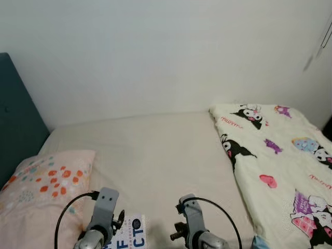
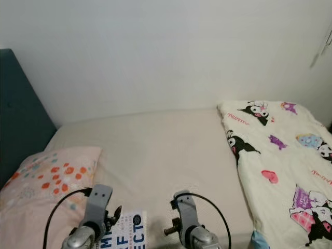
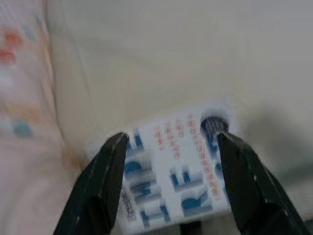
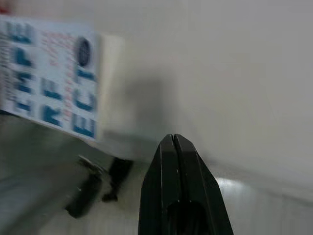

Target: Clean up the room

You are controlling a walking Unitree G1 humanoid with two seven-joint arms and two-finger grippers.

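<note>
Book: we see a white book [image 3: 178, 169] with big blue letters and small red print at the near edge of the bed [image 1: 161, 155], just beside the pillow. In the left wrist view it lies below the two black fingers [image 3: 100, 186] of our left gripper [image 3: 171, 183].

Left gripper: its jaws are open above the book, clear of it. We judge them released, not clenched.

Right gripper: our right gripper [image 4: 183, 188] hangs near the same near edge, a little toward the blanket side, with its jaws clenched together on nothing. The book shows off to its side in the right wrist view.

Pillow: a pink pillow [image 1: 44, 189] with orange and teal dots lies at the near corner by the dark teal headboard [image 1: 15, 119].

Blanket: a cream cartoon-print blanket [image 1: 280, 166] covers the bed's other side, away from the headboard, well apart from the book.

Step in hand: we judge that we are either taking up the book or setting it down on the bed; the pictures do not settle which.

Next move: if picking up, we need the left jaws to close squarely on the book's edges before lifting; if placing, a straight withdrawal that leaves it flat.
</note>
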